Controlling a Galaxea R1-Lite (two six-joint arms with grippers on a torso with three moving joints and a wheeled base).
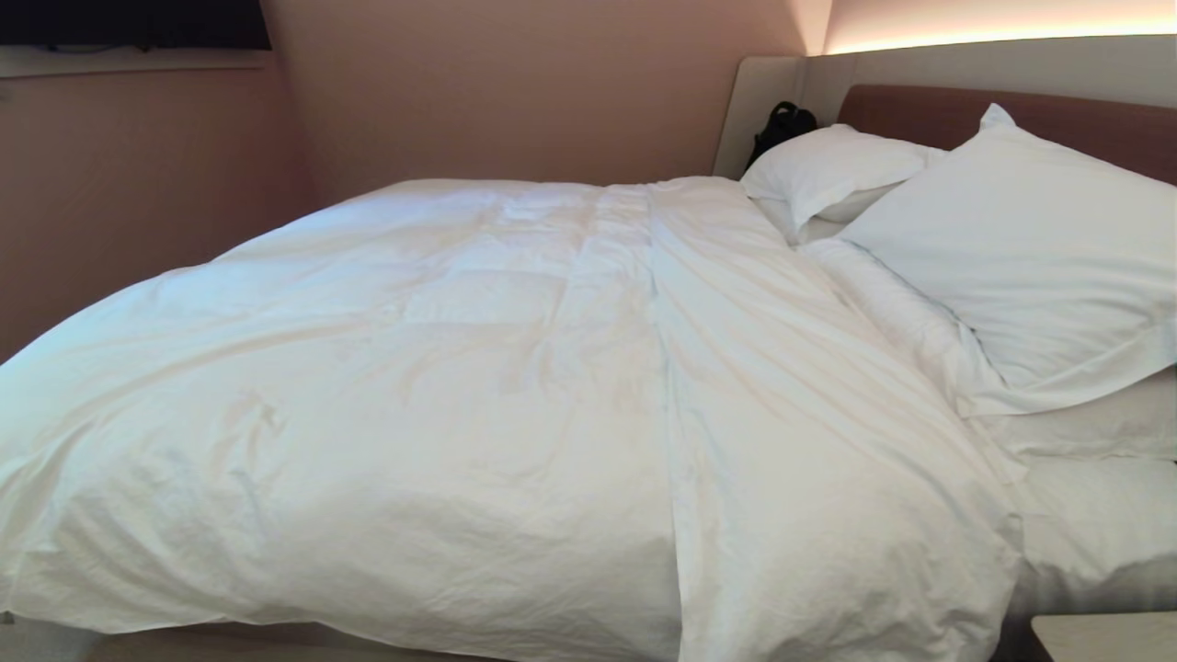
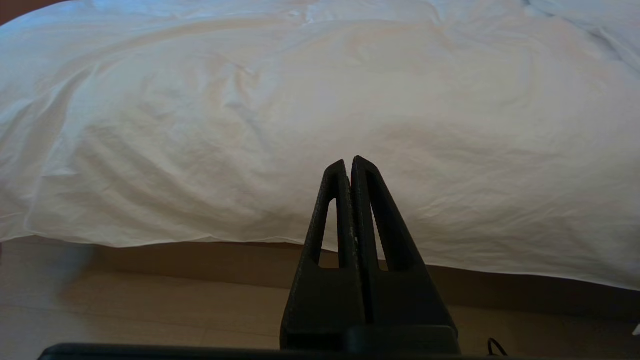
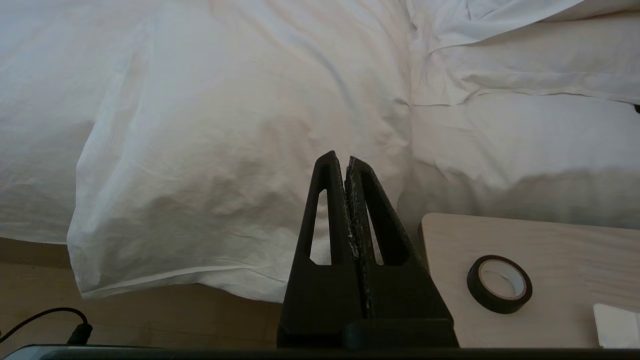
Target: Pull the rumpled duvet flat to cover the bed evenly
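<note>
The white puffy duvet (image 1: 478, 386) lies wrinkled across the bed (image 1: 1094, 542), its near edge hanging over the taupe base (image 2: 200, 260). A folded strip of it runs across the bed's width on the right part (image 1: 791, 414). Bare sheet shows beside the pillows at the right. Neither arm appears in the head view. My left gripper (image 2: 348, 162) is shut and empty, short of the duvet's near edge (image 2: 150, 150). My right gripper (image 3: 340, 159) is shut too, facing the duvet's hanging corner (image 3: 200, 175) near the bedside table.
Two white pillows (image 1: 1021, 248) (image 1: 828, 170) lean at the brown headboard (image 1: 1085, 115). A black bag (image 1: 782, 124) sits in the far corner. A light wooden bedside table (image 3: 530, 280) carries a roll of black tape (image 3: 499, 284). A black cable (image 3: 45, 320) lies on the floor.
</note>
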